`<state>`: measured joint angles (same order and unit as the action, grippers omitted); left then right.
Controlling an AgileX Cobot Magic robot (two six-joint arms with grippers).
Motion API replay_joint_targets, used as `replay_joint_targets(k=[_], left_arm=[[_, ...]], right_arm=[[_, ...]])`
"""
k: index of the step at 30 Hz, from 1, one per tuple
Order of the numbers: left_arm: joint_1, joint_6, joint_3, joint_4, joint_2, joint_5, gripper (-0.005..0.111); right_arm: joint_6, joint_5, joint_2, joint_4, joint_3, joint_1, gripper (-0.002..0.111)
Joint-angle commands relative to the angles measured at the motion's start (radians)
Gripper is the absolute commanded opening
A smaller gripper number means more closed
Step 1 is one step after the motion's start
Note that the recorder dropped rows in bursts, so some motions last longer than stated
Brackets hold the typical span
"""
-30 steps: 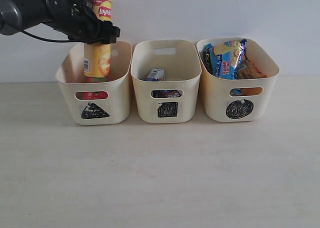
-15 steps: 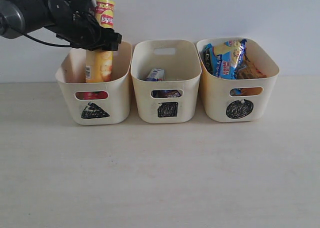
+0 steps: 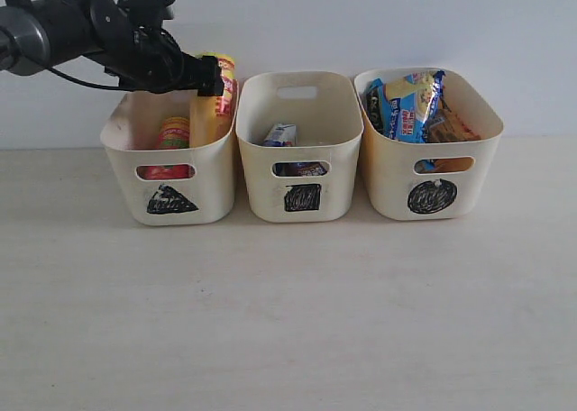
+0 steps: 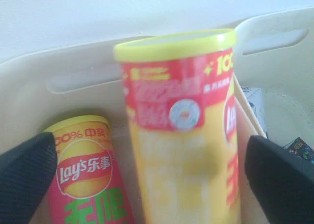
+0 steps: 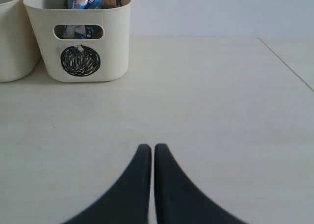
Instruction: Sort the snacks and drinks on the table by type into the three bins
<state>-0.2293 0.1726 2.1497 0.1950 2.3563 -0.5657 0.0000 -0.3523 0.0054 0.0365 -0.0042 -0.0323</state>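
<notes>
The yellow Lay's tube [image 3: 216, 100] leans against the right wall of the triangle bin [image 3: 122, 172], beside the pink tube [image 3: 173, 133]. My left gripper [image 3: 209, 76] hovers over this bin. In the left wrist view its black fingers [image 4: 24, 175] stand wide apart, open, on either side of the yellow tube [image 4: 181, 135] without touching it; the pink tube [image 4: 86, 175] lies lower. The square bin [image 3: 270, 195] holds the white and blue carton [image 3: 280, 134] and the dark purple one [image 3: 302, 168]. Foil bags [image 3: 410, 105] fill the circle bin [image 3: 388, 186]. My right gripper [image 5: 152, 148] is shut and empty above the table [image 5: 221, 111].
The three bins stand in a row against a pale wall at the back of the table [image 3: 288, 303]. The circle bin [image 5: 113, 47] is far ahead of the right gripper. The left arm [image 3: 54, 28] reaches in from the upper left.
The left gripper has opened and let go of the yellow tube, which dropped from upright and high to leaning low in the triangle bin. The right gripper has not moved.
</notes>
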Motion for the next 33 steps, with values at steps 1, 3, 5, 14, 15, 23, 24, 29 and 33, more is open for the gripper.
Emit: replay_joint_targets(k=[1, 3, 5, 14, 15, 23, 24, 29, 33], left_arm=[[0.000, -0.001, 0.009, 0.005, -0.033, 0.013, 0.096], [0.000, -0.001, 0.009, -0.003, -0.054, 0.007, 0.093], [0.000, -0.001, 0.017, -0.013, -0.074, -0.011, 0.086], [0.000, -0.001, 0.019, -0.140, -0.176, -0.185, 0.005], [0.000, -0.001, 0.017, -0.140, -0.183, -0.203, 0.004], [0.002, -0.018, -0.117, -0.170, -0.290, -0.223, 0.004], [0.002, -0.029, -0.139, -0.186, -0.311, -0.221, 0.004], [0.002, -0.044, -0.302, -0.214, -0.424, -0.174, 0.004], [0.002, -0.060, -0.461, -0.214, -0.532, -0.095, 0.004]], right_arm=[[0.000, 0.012, -0.005, -0.002, 0.004, -0.006, 0.000], [0.000, 0.012, -0.005, -0.002, 0.004, -0.006, 0.000], [0.000, 0.012, -0.005, -0.002, 0.004, -0.006, 0.000], [0.000, 0.012, -0.005, -0.002, 0.004, -0.006, 0.000], [0.000, 0.012, -0.005, -0.002, 0.004, -0.006, 0.000], [0.000, 0.012, -0.005, -0.002, 0.004, -0.006, 0.000], [0.000, 0.012, -0.005, -0.002, 0.004, -0.006, 0.000], [0.000, 0.012, -0.005, -0.002, 0.004, -0.006, 0.000], [0.000, 0.012, -0.005, -0.002, 0.004, -0.006, 0.000]])
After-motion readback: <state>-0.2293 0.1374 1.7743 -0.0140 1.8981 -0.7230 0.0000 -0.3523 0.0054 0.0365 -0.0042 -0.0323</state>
